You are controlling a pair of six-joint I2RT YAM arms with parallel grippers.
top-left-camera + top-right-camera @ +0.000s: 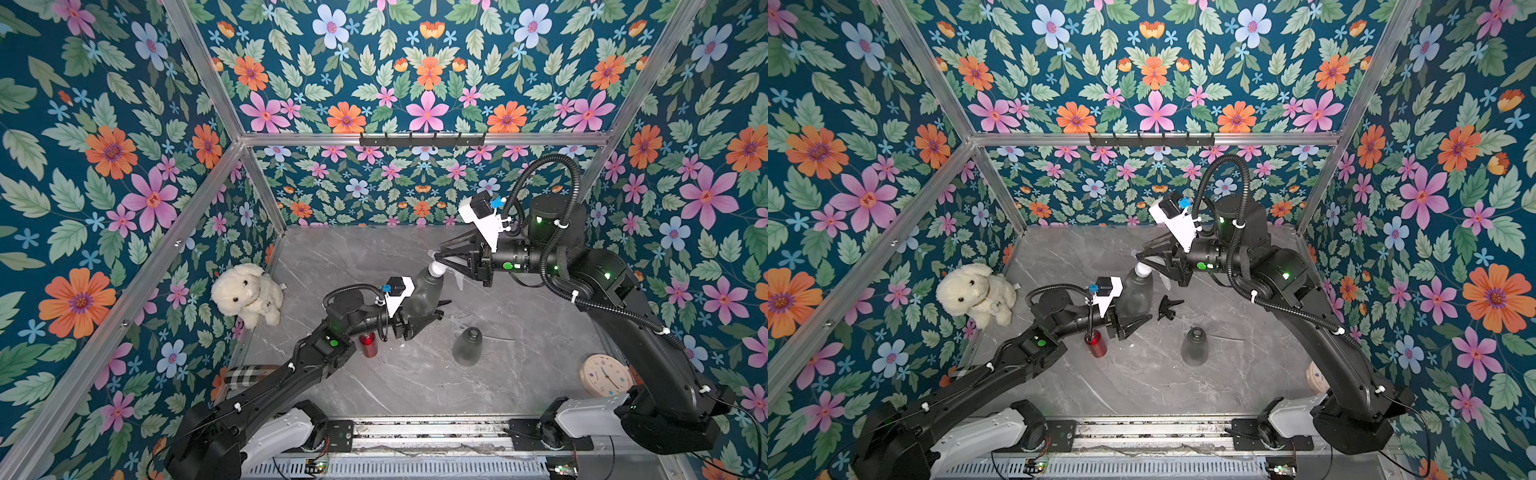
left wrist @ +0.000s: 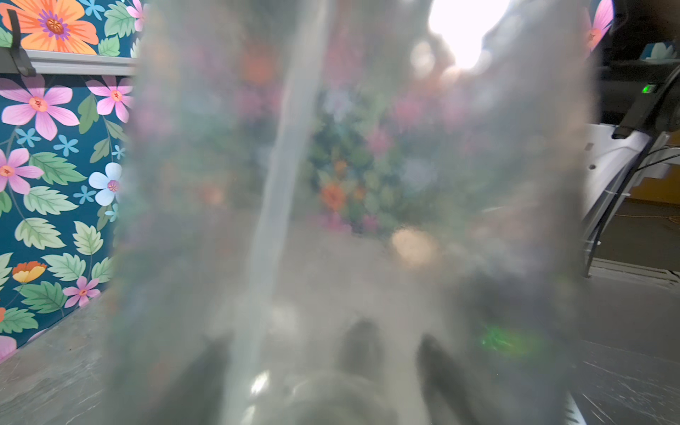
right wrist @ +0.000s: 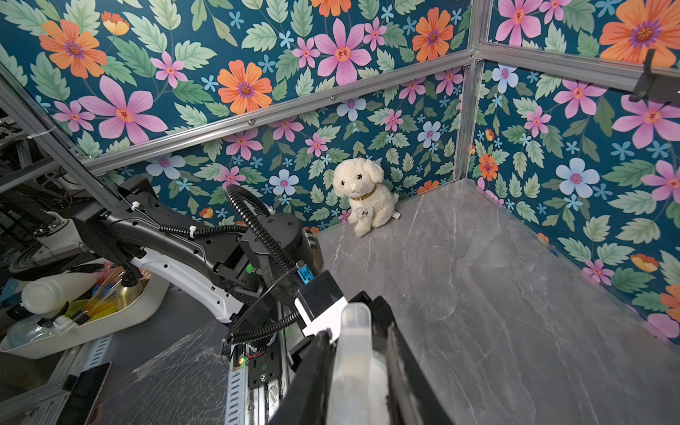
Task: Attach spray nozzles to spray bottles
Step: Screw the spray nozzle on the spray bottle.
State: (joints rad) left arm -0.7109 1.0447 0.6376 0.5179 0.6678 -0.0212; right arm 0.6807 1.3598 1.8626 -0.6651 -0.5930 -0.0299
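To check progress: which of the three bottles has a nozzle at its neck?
The grey bottle in the left gripper: a whitish nozzle sits at its neck. The standing grey bottle and red bottle have none.

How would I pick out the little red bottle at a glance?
On the grey marble table, find the white plush dog. Between it and the standing grey bottle, beside the left arm, stands the red bottle: small, shiny, the only coloured one.
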